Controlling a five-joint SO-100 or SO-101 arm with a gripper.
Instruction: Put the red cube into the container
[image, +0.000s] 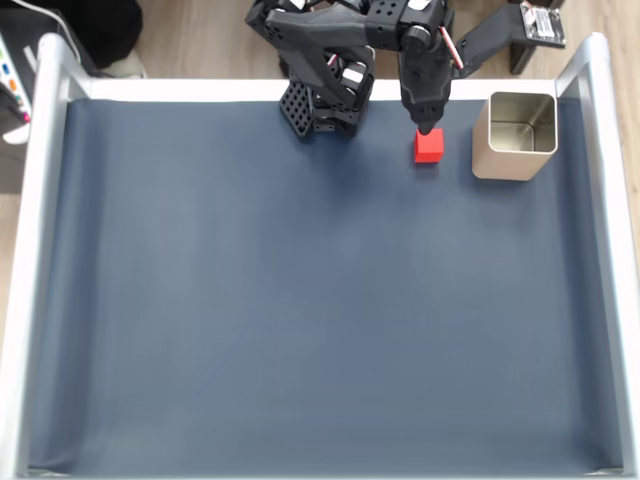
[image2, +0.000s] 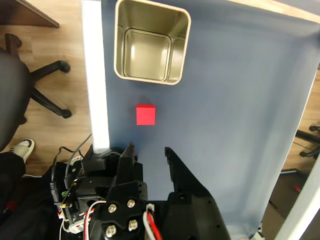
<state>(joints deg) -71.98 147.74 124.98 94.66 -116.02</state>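
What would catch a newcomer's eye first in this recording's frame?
The red cube stands out most, bright against the dark blue mat near the far edge in the fixed view. Just right of it there, apart from it, sits the shiny open container, with nothing inside in the wrist view. The black gripper hangs above the cube, jaws open.
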